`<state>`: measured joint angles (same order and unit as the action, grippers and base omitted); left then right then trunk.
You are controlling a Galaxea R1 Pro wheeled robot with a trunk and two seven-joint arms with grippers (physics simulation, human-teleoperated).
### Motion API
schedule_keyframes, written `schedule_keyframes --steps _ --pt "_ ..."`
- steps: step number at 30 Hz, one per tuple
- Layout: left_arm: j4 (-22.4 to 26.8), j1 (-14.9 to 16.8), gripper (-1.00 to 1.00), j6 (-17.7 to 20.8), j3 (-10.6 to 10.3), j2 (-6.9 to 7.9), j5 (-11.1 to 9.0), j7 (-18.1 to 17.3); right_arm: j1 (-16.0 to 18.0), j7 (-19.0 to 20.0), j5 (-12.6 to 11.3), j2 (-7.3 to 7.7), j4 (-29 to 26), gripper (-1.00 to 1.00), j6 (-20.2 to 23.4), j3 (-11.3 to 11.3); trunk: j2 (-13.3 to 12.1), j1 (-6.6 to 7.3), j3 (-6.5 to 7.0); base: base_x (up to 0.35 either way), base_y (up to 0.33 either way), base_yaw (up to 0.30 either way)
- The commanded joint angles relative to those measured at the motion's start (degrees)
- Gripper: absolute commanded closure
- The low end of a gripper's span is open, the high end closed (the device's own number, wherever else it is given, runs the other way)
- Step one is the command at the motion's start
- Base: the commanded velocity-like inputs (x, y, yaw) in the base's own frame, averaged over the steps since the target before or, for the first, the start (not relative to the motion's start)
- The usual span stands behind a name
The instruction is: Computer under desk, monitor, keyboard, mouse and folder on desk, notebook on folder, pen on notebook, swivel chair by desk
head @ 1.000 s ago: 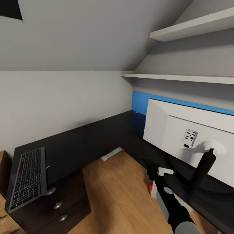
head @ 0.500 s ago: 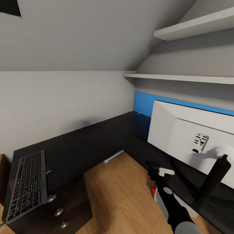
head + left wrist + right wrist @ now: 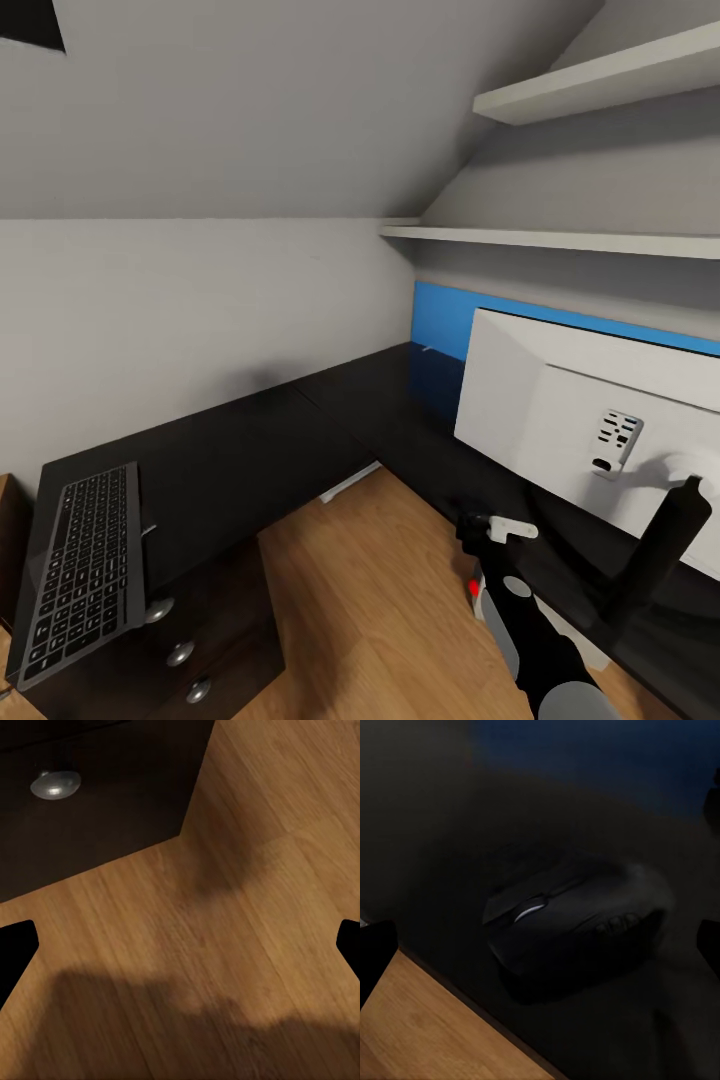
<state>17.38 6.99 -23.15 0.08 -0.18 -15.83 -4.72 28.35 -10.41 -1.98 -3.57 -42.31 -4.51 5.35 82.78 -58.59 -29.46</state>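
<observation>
The black-topped desk (image 3: pixel 250 450) runs in an L along the wall. The keyboard (image 3: pixel 85 570) lies on its near left end, above the drawers. On the right wing stands the monitor (image 3: pixel 560 400), white back toward me, on its dark stand (image 3: pixel 650 560). My right gripper (image 3: pixel 470 525) hangs over the desk's front edge by the monitor. In the right wrist view the dark mouse (image 3: pixel 577 919) rests on the desk (image 3: pixel 435 832) directly beneath the open right gripper (image 3: pixel 542 949), a finger on either side. My left gripper (image 3: pixel 180 945) is open over the wood floor.
Dark drawers with silver knobs (image 3: pixel 180 655) sit under the keyboard; one knob (image 3: pixel 55 784) appears in the left wrist view. A blue back panel (image 3: pixel 440 310) and two white shelves (image 3: pixel 560 240) line the right wall. Wood floor (image 3: pixel 370 590) lies inside the L.
The head camera shifted slightly a second ago, sliding the monitor rightward in the picture. Over the last half second nothing has moved.
</observation>
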Motion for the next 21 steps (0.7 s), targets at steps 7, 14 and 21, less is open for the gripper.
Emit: schedule_keyframes --steps 7,14,21 --pt "-0.07 0.04 -1.00 -0.14 0.01 0.00 -0.61 -0.46 0.04 -0.04 -0.21 -0.04 0.03 -1.00 -0.24 0.20 0.03 0.00 -0.06 0.000 0.000 0.000" --pt "-0.07 0.04 -1.00 -0.14 0.01 0.00 -0.61 -0.46 0.04 -0.36 -0.22 -0.07 0.08 -1.00 -0.24 0.20 0.03 0.00 -0.06 0.000 0.000 0.000" --pt "0.01 0.04 -1.00 -0.14 0.01 0.06 -0.65 -0.46 0.04 -1.65 -0.22 -0.11 0.71 -1.00 -0.17 0.15 0.03 0.00 -0.06 0.000 0.000 0.000"
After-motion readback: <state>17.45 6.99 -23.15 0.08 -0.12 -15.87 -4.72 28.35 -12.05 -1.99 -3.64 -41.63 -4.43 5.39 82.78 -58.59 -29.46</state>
